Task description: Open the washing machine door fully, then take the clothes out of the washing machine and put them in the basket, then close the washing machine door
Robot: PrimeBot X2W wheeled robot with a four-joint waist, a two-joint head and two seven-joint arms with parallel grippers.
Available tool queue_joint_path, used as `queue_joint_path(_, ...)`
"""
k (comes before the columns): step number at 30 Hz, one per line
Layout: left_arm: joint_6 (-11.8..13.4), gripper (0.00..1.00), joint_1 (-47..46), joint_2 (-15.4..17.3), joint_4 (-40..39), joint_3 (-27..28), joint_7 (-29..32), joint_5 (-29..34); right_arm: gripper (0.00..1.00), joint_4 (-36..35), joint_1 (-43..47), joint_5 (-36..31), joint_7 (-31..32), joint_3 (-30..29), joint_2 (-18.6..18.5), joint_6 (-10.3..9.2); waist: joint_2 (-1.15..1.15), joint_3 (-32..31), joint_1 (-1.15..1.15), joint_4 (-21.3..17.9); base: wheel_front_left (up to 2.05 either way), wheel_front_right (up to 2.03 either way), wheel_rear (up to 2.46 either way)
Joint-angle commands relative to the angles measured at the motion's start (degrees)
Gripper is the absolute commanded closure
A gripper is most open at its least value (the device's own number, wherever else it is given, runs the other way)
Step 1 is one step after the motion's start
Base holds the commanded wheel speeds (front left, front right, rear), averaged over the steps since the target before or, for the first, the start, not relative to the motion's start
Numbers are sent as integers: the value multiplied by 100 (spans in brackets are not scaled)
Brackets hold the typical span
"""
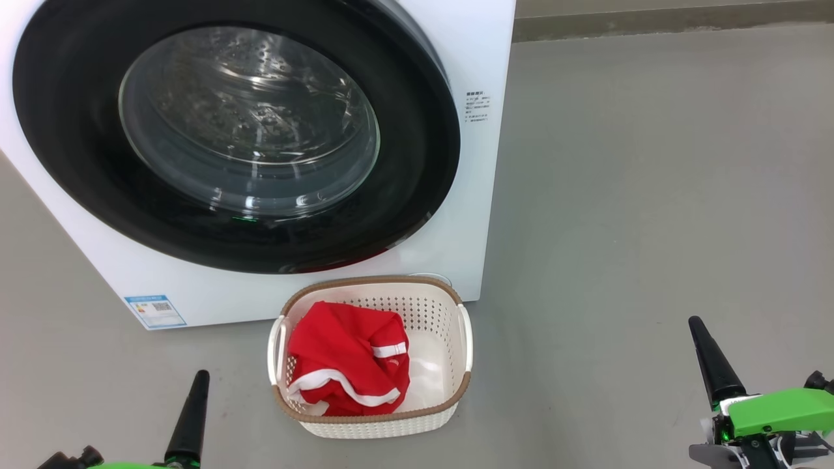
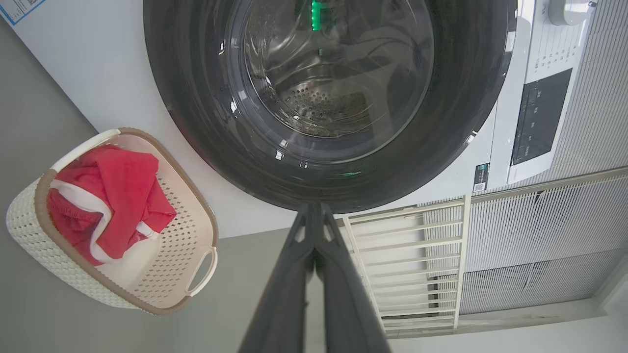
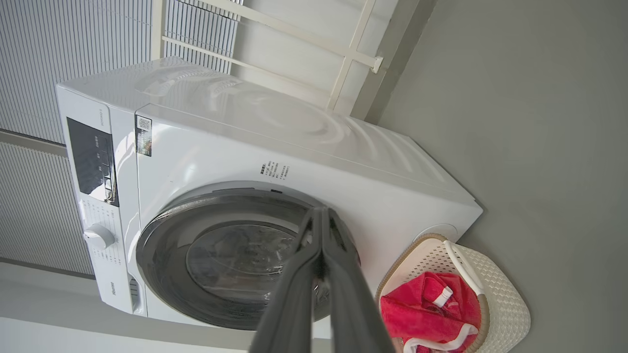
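**Desk:** Where's the laundry on your screen?

**Me:** I see the clothes (image 1: 348, 365) heaped in the basket (image 1: 371, 426), bunched toward its 9 o'clock end. The 3 o'clock end shows bare bottom. A white trim band curves across the red heap.

**Desk:** And the basket itself?

**Me:** It stands upright on the floor (image 1: 651, 195), mouth up, at 6 o'clock from the middle of my head view, just in front of the washing machine (image 1: 479, 221). Its long axis runs 9 to 3, a handle at each end, parallel to the machine's front.

**Desk:** The door?

**Me:** The washing machine door (image 1: 241, 130) lies flat against the front, its glass bowl bulging toward me. It takes up the 11 o'clock part of the view, with the basket at about 5 o'clock from it. Through the glass I make out the perforated drum.

**Desk:** Your pincers?

**Me:** My left pincer (image 2: 314, 211) sits at 7 o'clock, fingers pressed together on nothing, pointing toward 12. My right pincer (image 3: 320, 212) sits at 4 o'clock, fingers together as well, holding nothing, tilted toward 11. Both are well apart from the basket, one on each side
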Motion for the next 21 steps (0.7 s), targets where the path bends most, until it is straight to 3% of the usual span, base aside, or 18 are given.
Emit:
queue_joint_path(1,-34,100,-287,120,-98,124,48,-209,100,-140,-297,165,71,69,-34,-3,0,0,0,0,0,0,0)
queue_joint_path(21,-40,100,-445,145,33,116,353,-1427,100,-130,-427,1128,386,-18,34,-4,0,1,0,2,0,0,0)
